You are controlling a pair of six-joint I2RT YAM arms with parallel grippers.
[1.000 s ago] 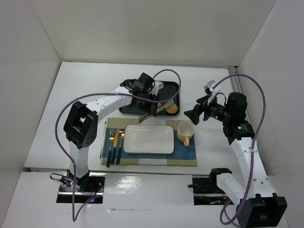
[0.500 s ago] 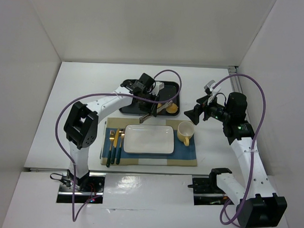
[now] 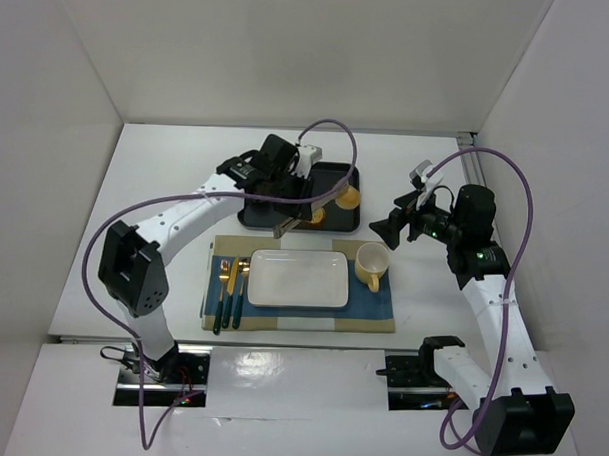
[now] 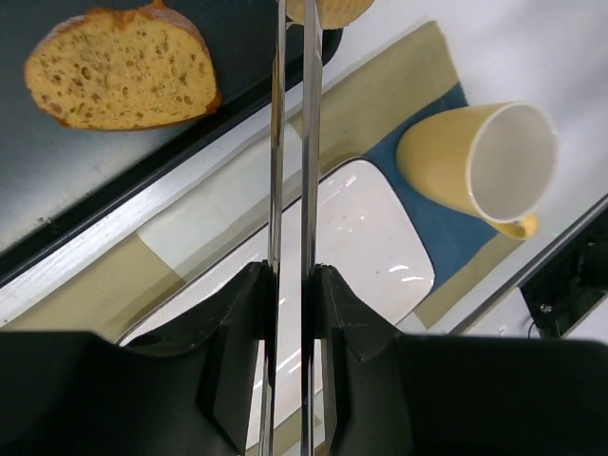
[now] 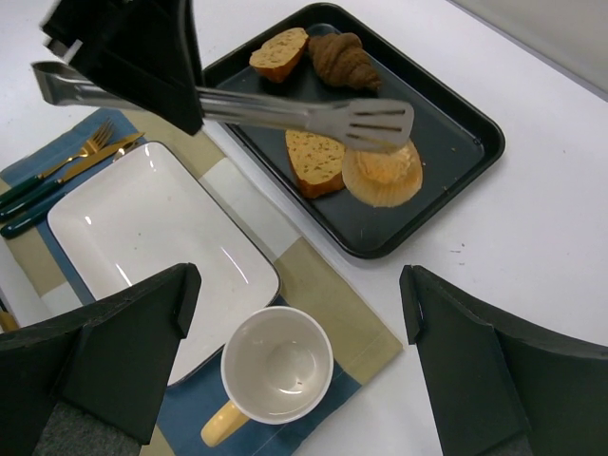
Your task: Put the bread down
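We judge the bread point(image 5: 382, 177) soft, light, crushable; best pinched gently across its sides; left pincer point(image 4: 288, 285) clamps the tongs point(image 5: 285, 114); right pincer point(image 3: 390, 229) gapes wide.

Golden-tan bread point(image 5: 382, 179), black tray point(image 5: 448, 122), yellow cup point(image 5: 275, 369), white plate point(image 5: 152, 228).
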